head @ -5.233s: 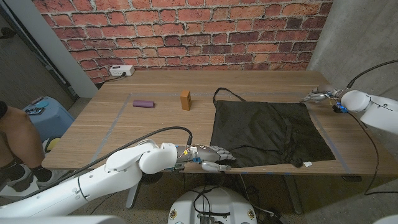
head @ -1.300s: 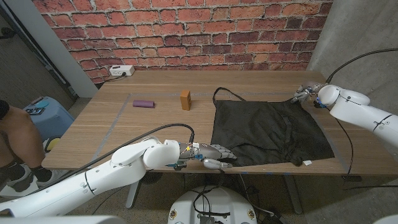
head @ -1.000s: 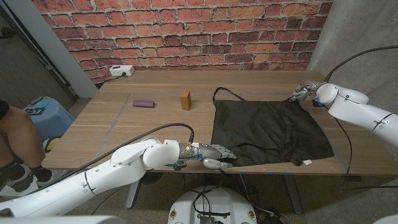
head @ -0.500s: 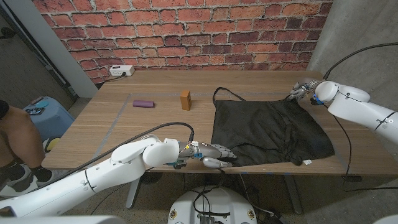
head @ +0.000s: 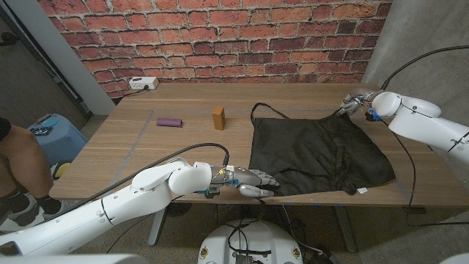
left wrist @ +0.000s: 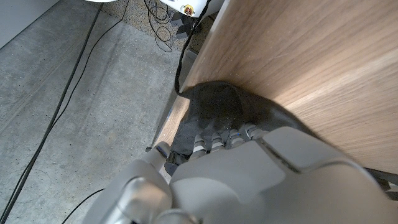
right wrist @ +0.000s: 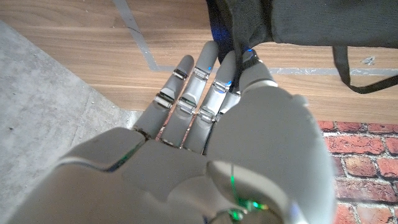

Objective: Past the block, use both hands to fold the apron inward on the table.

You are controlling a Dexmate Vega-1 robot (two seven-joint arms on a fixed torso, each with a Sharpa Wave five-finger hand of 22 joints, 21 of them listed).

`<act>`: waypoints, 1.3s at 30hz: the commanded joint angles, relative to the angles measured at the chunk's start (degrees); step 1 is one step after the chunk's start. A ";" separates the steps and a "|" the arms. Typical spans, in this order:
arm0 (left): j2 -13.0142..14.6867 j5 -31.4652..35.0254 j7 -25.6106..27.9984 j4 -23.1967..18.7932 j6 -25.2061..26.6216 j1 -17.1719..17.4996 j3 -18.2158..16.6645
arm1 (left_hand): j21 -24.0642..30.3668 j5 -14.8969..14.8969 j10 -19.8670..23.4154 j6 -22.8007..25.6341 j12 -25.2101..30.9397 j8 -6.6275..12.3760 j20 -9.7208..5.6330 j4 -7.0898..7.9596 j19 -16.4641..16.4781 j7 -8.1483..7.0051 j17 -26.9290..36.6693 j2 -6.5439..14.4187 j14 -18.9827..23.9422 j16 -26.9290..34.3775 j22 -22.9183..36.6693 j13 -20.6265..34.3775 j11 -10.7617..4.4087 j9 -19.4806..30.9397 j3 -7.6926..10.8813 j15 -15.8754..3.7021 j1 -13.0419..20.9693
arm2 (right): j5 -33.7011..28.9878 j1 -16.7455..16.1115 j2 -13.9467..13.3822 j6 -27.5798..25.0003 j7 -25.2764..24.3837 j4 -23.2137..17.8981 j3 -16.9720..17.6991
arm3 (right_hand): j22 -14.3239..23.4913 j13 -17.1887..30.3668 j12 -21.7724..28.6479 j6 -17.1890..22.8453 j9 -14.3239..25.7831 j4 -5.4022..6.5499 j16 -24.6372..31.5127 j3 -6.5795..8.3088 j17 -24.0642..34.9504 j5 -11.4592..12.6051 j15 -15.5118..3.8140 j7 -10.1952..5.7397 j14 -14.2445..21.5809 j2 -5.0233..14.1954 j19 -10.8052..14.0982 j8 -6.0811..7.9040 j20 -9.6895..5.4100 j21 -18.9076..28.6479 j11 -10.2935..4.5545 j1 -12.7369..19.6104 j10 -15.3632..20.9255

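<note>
Black apron [head: 315, 155] lying unfolded past block [head: 218, 117]; left hand [head: 253, 183] open at near corner, right hand [head: 357, 102] gripping far corner; whole fold left.

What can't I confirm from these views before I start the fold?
- Left hand contact with the apron: in the left wrist view the fingertips show against the black cloth, but not whether they touch it; head view too small.
- Right hand at the far corner: the right wrist view doesn't show how firmly cloth is pinched.
- White tag: too small to read.
- Block faces: too small.
</note>
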 commanded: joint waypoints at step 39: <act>-0.04 -2.53 -0.30 1.99 -1.97 -1.13 0.16 | 0.44 -0.05 -0.18 -0.04 -0.06 -0.02 -0.41 -0.17 -7.63 -0.26 0.08 -3.53 -3.12 0.03 0.07 0.02 -0.05 0.06 0.94 0.05 -3.97 | 5.80 -9.29 -8.12 -2.73 -5.79 -17.78 8.51 | 0.13 0.80 0.18 0.15 0.35 0.11 -1.33 -1.77 2.61 -1.64 -3.88 1.16 1.19 0.93 0.34 -0.23 -2.14 0.66 1.15 2.25 0.06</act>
